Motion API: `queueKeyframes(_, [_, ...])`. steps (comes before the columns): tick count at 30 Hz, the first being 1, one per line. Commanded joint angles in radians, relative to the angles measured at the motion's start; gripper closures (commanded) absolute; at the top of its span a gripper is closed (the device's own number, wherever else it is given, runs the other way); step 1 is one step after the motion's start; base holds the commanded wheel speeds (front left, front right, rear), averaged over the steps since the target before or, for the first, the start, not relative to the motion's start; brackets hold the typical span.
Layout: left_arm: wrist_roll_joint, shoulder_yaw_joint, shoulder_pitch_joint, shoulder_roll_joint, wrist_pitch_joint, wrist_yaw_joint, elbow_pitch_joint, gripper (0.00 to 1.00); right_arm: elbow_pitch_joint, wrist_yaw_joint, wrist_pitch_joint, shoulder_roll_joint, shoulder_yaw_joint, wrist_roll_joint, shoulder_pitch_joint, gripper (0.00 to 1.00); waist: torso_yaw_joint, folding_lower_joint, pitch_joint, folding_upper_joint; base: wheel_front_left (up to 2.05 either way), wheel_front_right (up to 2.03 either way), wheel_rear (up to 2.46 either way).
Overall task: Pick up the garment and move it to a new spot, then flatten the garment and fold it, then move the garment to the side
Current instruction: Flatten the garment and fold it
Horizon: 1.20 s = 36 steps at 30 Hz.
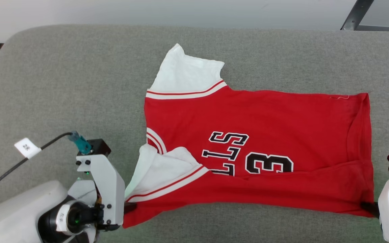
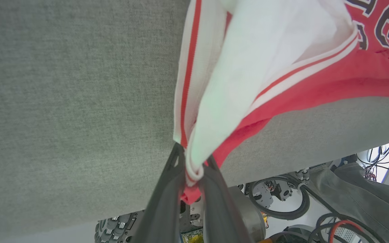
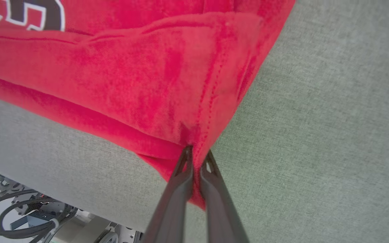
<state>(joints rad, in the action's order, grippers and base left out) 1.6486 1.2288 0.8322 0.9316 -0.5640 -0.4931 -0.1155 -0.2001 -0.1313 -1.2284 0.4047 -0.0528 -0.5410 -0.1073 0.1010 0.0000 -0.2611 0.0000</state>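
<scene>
Head view, from the near edge of the grey padded worktop (image 1: 62, 84): the left gripper (image 1: 129, 206) was clamped on the red garment (image 1: 255, 111) at its near white-sleeve corner, and the right gripper (image 1: 368, 205) pinched the near hem corner. Between them, the near edge was folded over part of the black lettering. Farther back the body lay flat, its other white sleeve pointing toward the far edge.
</scene>
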Motion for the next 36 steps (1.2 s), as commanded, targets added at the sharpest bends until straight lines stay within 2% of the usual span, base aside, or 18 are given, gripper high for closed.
queueKeyframes(1, [0.002,0.003,-0.015,0.004,-0.001,-0.003,0.003,0.95,0.005,0.001,0.006,0.002,0.0,0.009,0.008,1.0,-0.001,0.0,0.001,0.0,0.0,0.0,0.0])
queueKeyframes(2, [-0.004,0.004,-0.016,0.005,0.0,-0.006,0.009,0.89,0.01,0.001,0.012,0.002,0.003,0.009,0.007,1.0,-0.001,0.0,0.003,0.0,0.0,0.0,0.0])
queueKeyframes(3, [-0.008,0.006,-0.017,0.004,-0.001,-0.008,0.013,0.78,0.009,0.001,0.019,0.007,0.009,0.013,0.005,1.0,-0.001,0.0,0.005,0.0,0.0,0.0,0.0])
queueKeyframes(4, [-0.01,0.006,-0.019,0.003,0.001,-0.009,0.017,0.58,0.01,0.001,0.031,0.01,0.013,0.017,0.003,0.73,-0.001,0.0,0.007,0.0,0.0,0.0,0.0])
queueKeyframes(5, [-0.012,0.007,-0.018,0.002,0.004,-0.01,0.02,0.53,0.014,0.001,0.04,0.011,0.015,0.02,0.003,0.54,-0.002,0.0,0.009,0.0,0.0,0.0,0.0])
queueKeyframes(6, [-0.015,0.008,-0.017,-0.001,0.005,-0.009,0.021,0.46,0.016,0.001,0.047,0.014,0.021,0.023,0.004,0.43,-0.002,0.0,0.012,0.0,0.0,0.0,0.0])
queueKeyframes(7, [-0.02,0.007,-0.015,-0.003,0.008,-0.007,0.022,0.0,0.018,0.001,0.055,0.016,0.025,0.024,0.005,0.0,-0.002,0.0,0.016,0.0,0.0,0.0,0.0])
queueKeyframes(16, [-0.041,-0.007,0.005,0.027,0.022,-0.02,-0.002,0.0,-0.011,0.001,0.124,0.031,0.026,0.014,0.032,0.0,-0.01,0.0,0.044,0.0,0.0,0.0,0.0])
queueKeyframes(20, [-0.07,-0.039,0.037,0.045,0.062,-0.019,-0.027,0.0,-0.061,0.001,0.22,0.039,0.028,0.025,0.045,0.0,-0.021,0.0,0.045,0.0,0.0,0.0,0.0])
queueKeyframes(24, [-0.138,-0.08,0.086,0.042,0.151,0.0,-0.015,0.0,-0.105,0.001,0.438,0.059,0.063,0.057,0.038,0.0,-0.041,0.0,0.031,0.0,0.0,0.0,0.0])
queueKeyframes(27, [-0.195,-0.099,0.125,0.023,0.218,0.043,0.017,0.0,-0.095,0.001,0.614,0.057,0.088,0.107,0.038,0.0,-0.064,0.0,0.015,0.0,0.0,0.0,0.0])
queueKeyframes(31, [-0.244,-0.118,0.176,-0.013,0.271,0.116,0.081,0.0,-0.061,0.001,0.882,0.022,0.097,0.195,0.005,0.0,-0.098,0.0,-0.011,0.0,0.0,0.0,0.0])
queueKeyframes(36, [-0.288,-0.138,0.238,-0.056,0.321,0.198,0.186,0.0,0.003,0.001,1.224,-0.075,0.074,0.301,-0.019,0.0,-0.147,0.0,-0.05,0.0,0.0,0.0,0.0])
